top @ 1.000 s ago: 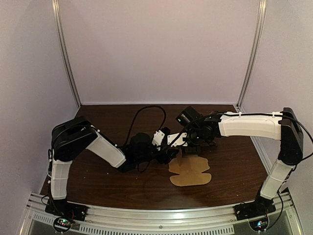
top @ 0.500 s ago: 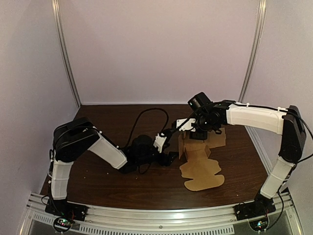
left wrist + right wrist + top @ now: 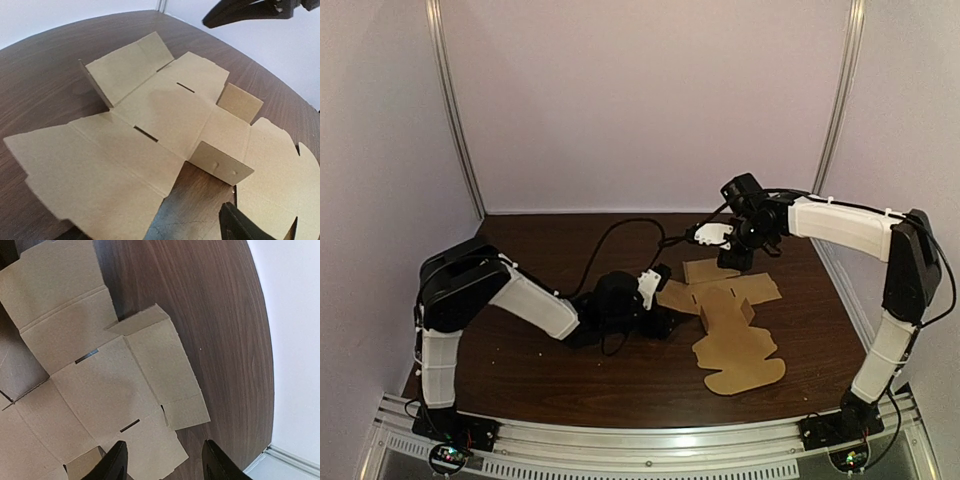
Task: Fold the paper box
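Right jaws parted, paper box (image 3: 735,340) unfolded, long axis seemingly diagonal

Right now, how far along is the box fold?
Barely started. The cardboard lies spread out on the table, only a few small flaps standing. The right arm hovers over it, jaws open and empty. To do: fold up the walls and close it.
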`<state>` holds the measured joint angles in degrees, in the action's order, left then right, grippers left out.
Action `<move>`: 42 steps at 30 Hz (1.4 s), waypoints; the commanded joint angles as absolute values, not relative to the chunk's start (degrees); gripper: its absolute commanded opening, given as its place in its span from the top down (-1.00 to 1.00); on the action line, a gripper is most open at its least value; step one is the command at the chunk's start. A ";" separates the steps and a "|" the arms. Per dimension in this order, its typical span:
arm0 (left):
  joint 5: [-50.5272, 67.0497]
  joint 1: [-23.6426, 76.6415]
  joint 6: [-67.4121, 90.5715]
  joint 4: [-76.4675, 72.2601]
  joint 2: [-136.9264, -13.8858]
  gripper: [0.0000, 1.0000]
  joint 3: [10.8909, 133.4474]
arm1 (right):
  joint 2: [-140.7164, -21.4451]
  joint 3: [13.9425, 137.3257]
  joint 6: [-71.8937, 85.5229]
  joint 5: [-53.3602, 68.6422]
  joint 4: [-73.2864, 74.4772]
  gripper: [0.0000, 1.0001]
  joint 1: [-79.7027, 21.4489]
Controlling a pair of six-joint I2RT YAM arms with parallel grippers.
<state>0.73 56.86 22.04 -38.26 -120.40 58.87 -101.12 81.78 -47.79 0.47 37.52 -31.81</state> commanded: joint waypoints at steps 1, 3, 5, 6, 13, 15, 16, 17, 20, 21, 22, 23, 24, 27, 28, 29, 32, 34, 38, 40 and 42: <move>-6.75 56.90 36.47 -17.63 -112.04 -0.52 63.45 | -100.97 84.95 -40.49 6.39 41.83 -0.03 -26.75; -9.04 56.75 39.82 -10.10 -110.77 -0.53 65.60 | -100.09 84.32 -38.05 8.77 41.77 -0.04 -24.56; -9.02 56.02 42.49 -6.01 -110.59 -0.53 67.32 | -99.43 83.74 -36.13 10.96 41.12 -0.05 -22.73; -8.74 55.34 44.25 -4.27 -110.83 -0.54 68.15 | -99.45 83.85 -35.32 11.96 41.05 -0.06 -21.89; -0.45 49.18 53.52 -1.40 -113.50 -0.51 71.61 | -100.50 86.00 -31.22 19.67 44.16 -0.17 -16.84; 2.01 48.73 54.46 -0.37 -114.71 -0.49 73.49 | -99.57 84.65 -31.44 19.88 43.48 -0.18 -16.49; 3.05 48.70 54.75 -0.35 -115.18 -0.48 74.23 | -99.18 84.11 -31.40 19.98 43.47 -0.18 -16.38; 4.35 48.69 54.92 -0.35 -115.67 -0.45 74.87 | -98.93 83.81 -31.31 20.22 43.72 -0.18 -16.18; 8.14 48.44 56.84 1.90 -117.31 -0.37 76.63 | -99.06 83.95 -30.38 21.87 44.96 -0.17 -15.19; 8.89 48.43 57.45 2.57 -117.62 -0.34 77.06 | -99.32 84.34 -30.33 22.63 45.71 -0.17 -14.86; 9.67 48.43 57.77 2.86 -118.00 -0.31 77.31 | -99.72 84.84 -30.62 23.31 46.58 -0.17 -14.45; 10.35 48.35 57.87 2.77 -118.34 -0.25 77.46 | -100.11 85.30 -31.12 23.91 47.34 -0.17 -14.20; 10.96 48.25 58.10 3.09 -118.57 -0.18 77.65 | -100.68 85.85 -31.84 24.30 48.11 -0.16 -13.90; 12.57 47.99 59.08 3.17 -119.00 -0.03 77.61 | -102.64 87.71 -34.00 24.61 50.60 -0.14 -13.34; 12.99 47.98 59.13 3.04 -119.00 0.05 77.61 | -103.45 88.49 -34.40 24.63 51.76 -0.13 -13.22; 13.39 47.99 59.10 2.97 -119.01 0.12 77.63 | -104.21 89.23 -34.97 24.69 52.73 -0.12 -13.08; 14.53 47.83 59.19 2.94 -119.52 0.35 77.63 | -106.10 90.98 -36.04 24.23 54.44 -0.09 -12.80; 15.22 47.81 59.24 2.66 -119.89 0.53 77.39 | -107.13 91.82 -36.41 23.92 55.32 -0.08 -12.70; 16.77 47.59 59.20 0.39 -119.99 0.87 75.96 | -108.02 93.09 -37.43 24.52 57.38 -0.04 -12.74; 18.34 47.39 58.29 -0.97 -119.82 1.00 75.52 | -108.57 94.19 -38.78 25.60 59.21 -0.02 -12.70; 19.95 47.09 55.66 -0.46 -119.01 1.00 75.54 | -109.43 95.96 -40.45 26.91 62.11 -0.01 -12.71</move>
<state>16.03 47.88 59.02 1.96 -119.28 76.42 -108.16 92.14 -37.12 24.16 56.12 -13.13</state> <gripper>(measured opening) 0.017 0.508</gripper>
